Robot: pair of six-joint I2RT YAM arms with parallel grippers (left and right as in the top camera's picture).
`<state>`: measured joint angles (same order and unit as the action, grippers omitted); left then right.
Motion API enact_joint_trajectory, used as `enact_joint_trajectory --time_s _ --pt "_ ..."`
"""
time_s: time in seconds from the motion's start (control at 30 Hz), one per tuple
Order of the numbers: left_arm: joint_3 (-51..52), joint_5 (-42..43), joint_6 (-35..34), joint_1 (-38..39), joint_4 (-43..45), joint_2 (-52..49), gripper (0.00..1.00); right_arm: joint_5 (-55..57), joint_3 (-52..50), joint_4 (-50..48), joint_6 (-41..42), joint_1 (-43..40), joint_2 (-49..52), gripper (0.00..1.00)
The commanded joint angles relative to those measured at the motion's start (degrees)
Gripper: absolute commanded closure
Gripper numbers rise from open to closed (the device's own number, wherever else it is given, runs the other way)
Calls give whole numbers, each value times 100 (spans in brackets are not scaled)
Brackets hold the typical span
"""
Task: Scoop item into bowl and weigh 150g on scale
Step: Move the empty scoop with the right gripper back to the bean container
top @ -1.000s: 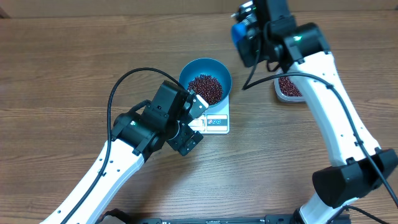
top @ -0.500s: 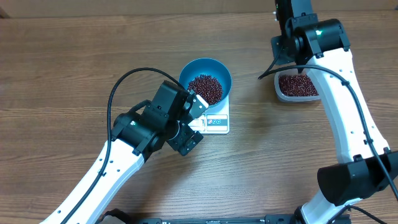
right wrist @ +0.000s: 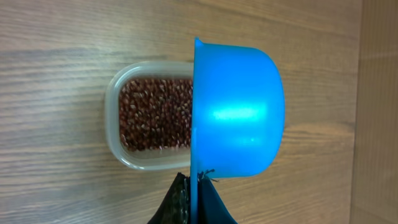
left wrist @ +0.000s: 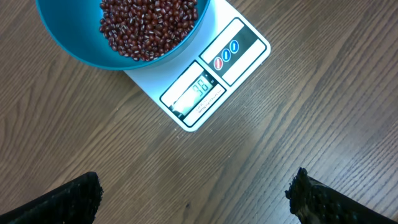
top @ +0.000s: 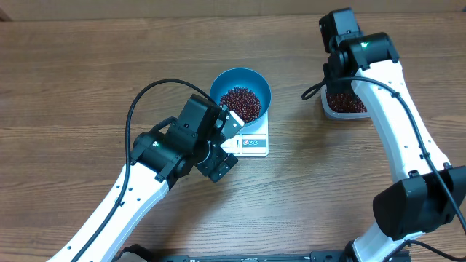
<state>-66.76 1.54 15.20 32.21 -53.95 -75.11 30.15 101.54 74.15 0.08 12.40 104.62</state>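
Dried red-brown oval beans [top: 240, 103] lie heaped on the wooden table [top: 73, 73] in two vessels: the round teal-blue bowl [top: 240, 72], sitting on the flat white square digital scale [top: 253, 144], and the clear plastic tub [right wrist: 112, 118] well to its right. The right pincer [right wrist: 193, 202], pressed together on the small bright blue scoop [right wrist: 239, 115], has swung from beside the bowl back over the tub, so another scoopful is probably due. The left pincer [left wrist: 189, 199] hovers spread wide and empty near the scale's display, whose digits I cannot read.
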Motion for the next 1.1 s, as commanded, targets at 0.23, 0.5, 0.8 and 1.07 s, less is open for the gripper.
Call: enact_joint_trajectory --time_s 0.23,0.5,0.8,1.07 --pt "42 87 90 -31 22 22 0 284 -710 -326 450 -131 -63 96" --pt "42 87 87 -31 22 22 1 282 -841 -439 468 -310 131 96" --pt "42 87 90 -31 22 22 1 284 -852 -505 457 -339 511 96" --pt "42 87 90 -31 22 22 1 826 -855 -420 459 -339 859 96"
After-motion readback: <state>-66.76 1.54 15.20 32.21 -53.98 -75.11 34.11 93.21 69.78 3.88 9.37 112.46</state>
